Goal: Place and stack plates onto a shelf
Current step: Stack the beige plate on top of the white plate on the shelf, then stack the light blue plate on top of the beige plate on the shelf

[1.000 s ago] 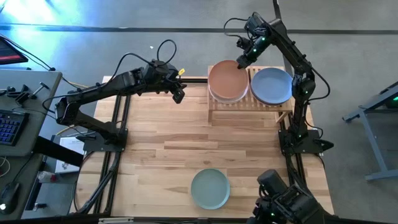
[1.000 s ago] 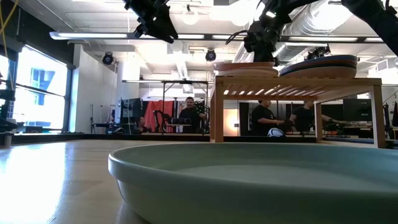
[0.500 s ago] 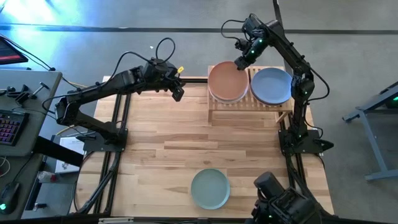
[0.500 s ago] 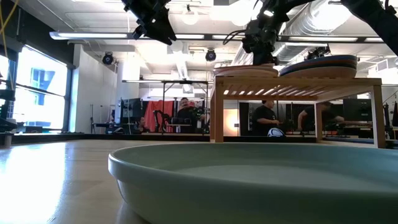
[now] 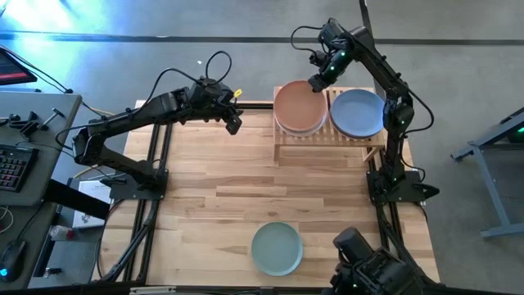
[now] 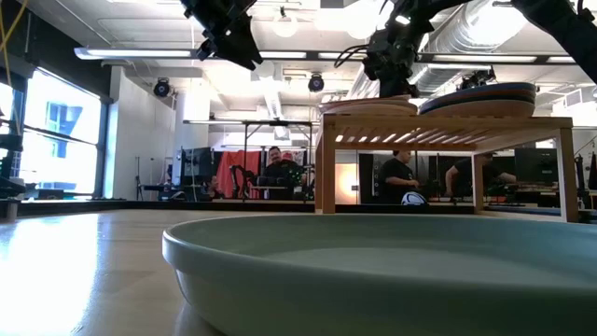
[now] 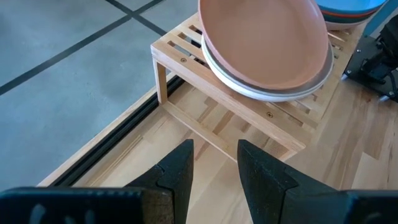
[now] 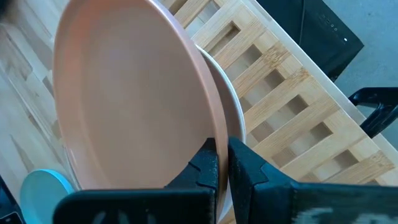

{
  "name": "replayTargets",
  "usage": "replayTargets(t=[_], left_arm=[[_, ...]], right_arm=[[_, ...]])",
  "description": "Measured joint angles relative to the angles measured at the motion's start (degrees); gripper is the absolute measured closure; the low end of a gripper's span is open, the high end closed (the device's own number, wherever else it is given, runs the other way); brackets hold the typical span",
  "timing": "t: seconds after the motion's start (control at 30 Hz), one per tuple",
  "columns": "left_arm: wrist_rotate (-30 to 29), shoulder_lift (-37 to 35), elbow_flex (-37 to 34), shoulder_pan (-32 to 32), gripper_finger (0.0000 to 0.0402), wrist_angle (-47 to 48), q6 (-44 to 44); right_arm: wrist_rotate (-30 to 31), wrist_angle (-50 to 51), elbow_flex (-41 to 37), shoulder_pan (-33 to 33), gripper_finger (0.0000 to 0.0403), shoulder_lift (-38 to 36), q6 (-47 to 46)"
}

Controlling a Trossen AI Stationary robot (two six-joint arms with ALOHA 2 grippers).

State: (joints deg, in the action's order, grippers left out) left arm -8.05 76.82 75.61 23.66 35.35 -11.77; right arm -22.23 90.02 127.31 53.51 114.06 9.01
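Right hand (image 5: 316, 83) pinches the far rim of a round matte salmon plate (image 5: 300, 106) lying atop a pale plate stack on the low wooden slatted shelf (image 5: 327, 141). Left hand (image 5: 234, 124), fingers narrowly parted and empty, hovers above the tabletop (image 5: 213, 205) beside the shelf.

Off my counter's (image 5: 221, 205) left edge I see a grey side desk (image 5: 37, 152) carrying a keyboard (image 5: 10, 170). Looking level across, three people (image 6: 280, 168) are in the room behind, under a white ceiling duct (image 6: 485, 28), beside a bright window (image 6: 56, 131).
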Motion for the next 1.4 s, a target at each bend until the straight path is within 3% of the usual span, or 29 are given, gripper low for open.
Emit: replayTargets(t=[0.17, 0.4, 0.57, 1.03, 1.23, 1.4], left_arm=[[-0.01, 0.0, 0.0, 0.0, 0.0289, 0.01, 0.0], [0.0, 0.0, 0.0, 0.0, 0.0289, 0.01, 0.0], [-0.01, 0.0, 0.0, 0.0, 0.0289, 0.01, 0.0], [0.0, 0.0, 0.0, 0.0, 0.0289, 0.01, -0.05], [4.97, 0.0, 0.0, -0.2, 0.0289, 3.07, -2.24], [6.54, 0.0, 0.0, -2.3, 0.0289, 6.43, -5.63]], right_arm=[[2.42, 0.0, 0.0, -1.15, 0.0392, 0.0, 0.01], [4.72, 0.0, 0.0, -2.56, 0.0327, 0.0, 0.01], [5.17, 0.0, 0.5, -2.55, 0.0304, 0.0, 0.01], [5.1, 0.0, 6.74, -1.07, 0.0299, -0.96, -1.63], [-1.8, 0.0, 7.56, -2.85, 0.0299, -1.31, -2.79], [-2.46, -0.01, 7.63, -6.41, 0.0299, -1.4, -3.22]])
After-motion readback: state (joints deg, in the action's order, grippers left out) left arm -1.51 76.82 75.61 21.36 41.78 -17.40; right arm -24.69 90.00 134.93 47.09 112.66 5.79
